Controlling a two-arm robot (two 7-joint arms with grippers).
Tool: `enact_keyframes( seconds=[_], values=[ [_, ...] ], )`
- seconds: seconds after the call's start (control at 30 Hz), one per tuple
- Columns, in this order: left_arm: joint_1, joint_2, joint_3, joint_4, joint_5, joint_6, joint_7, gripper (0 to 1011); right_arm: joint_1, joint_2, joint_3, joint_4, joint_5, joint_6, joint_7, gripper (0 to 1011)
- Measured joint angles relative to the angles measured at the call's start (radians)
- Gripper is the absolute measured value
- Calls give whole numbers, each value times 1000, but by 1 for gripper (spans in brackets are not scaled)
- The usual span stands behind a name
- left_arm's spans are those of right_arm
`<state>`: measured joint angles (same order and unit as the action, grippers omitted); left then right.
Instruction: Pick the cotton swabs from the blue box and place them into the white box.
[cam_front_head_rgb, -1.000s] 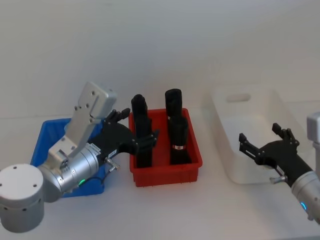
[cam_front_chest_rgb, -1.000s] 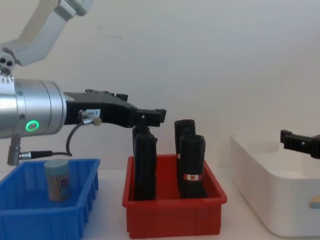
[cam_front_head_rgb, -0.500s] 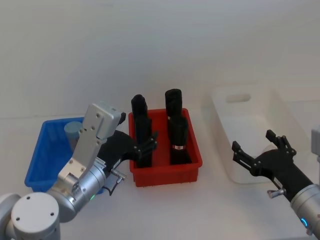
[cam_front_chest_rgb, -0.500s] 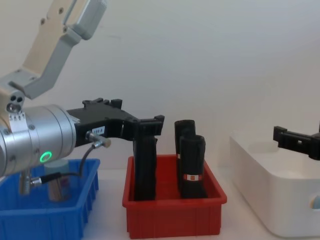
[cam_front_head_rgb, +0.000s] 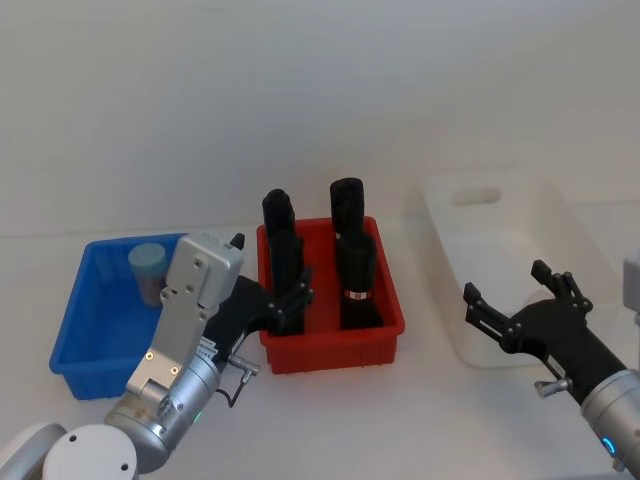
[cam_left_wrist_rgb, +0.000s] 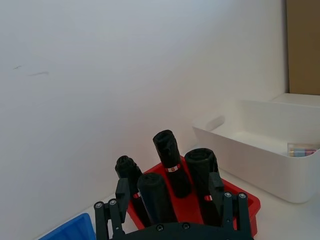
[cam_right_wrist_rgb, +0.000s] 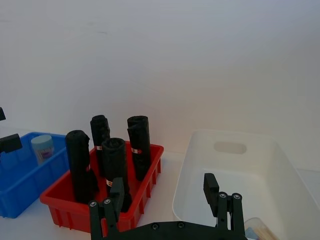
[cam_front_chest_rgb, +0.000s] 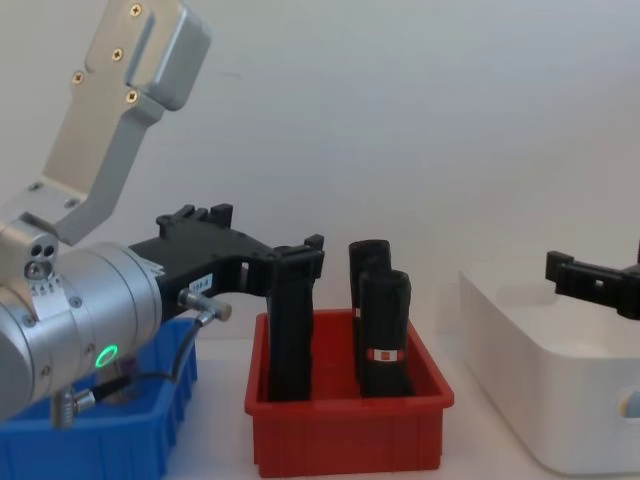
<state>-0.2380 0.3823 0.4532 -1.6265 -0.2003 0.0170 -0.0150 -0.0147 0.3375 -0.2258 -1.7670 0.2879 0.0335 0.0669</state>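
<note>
Head view shows one jar of cotton swabs (cam_front_head_rgb: 148, 266) standing upright near the far wall of the blue box (cam_front_head_rgb: 72, 340). It sits to the left of and beyond the left gripper (cam_left_wrist_rgb: 168, 186), whose fingers are spread and empty. Those fingers hang at the left edge of the red bin (cam_front_head_rgb: 330, 350), with one tip very close to the nearest of the tall black objects (cam_front_head_rgb: 285, 262); whether it touches, I cannot tell. Another jar (cam_left_wrist_rgb: 302, 149) lies in the white box (cam_front_head_rgb: 500, 186), which sits just ahead of and below the right gripper (cam_front_head_rgb: 505, 285), its fingers also released and empty above the desk (cam_front_head_rgb: 400, 420). The main risk is likely a sweep toward the blue box that clips a black object and topples it. The jar's smooth round wall could also slip or tip if the fingers close off-centre or catch the box wall on the way down.
</note>
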Motion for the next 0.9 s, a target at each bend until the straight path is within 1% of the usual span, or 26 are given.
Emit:
enact_keyframes(
  seconds=[0.47,0.67,0.77,0.9],
  values=[
    [1,0,1,0,0,-3,4,1004,0,0,0,0,-1,1,0,1002],
    [1,0,1,0,0,-3,4,1004,5,-5,-1,7,-12,1,5,1002],
    [1,0,1,0,0,-3,4,1004,15,-12,-4,18,-22,1,11,1002],
    [1,0,1,0,0,-3,4,1004,43,-27,-9,50,-42,1,28,1002]
  ],
)
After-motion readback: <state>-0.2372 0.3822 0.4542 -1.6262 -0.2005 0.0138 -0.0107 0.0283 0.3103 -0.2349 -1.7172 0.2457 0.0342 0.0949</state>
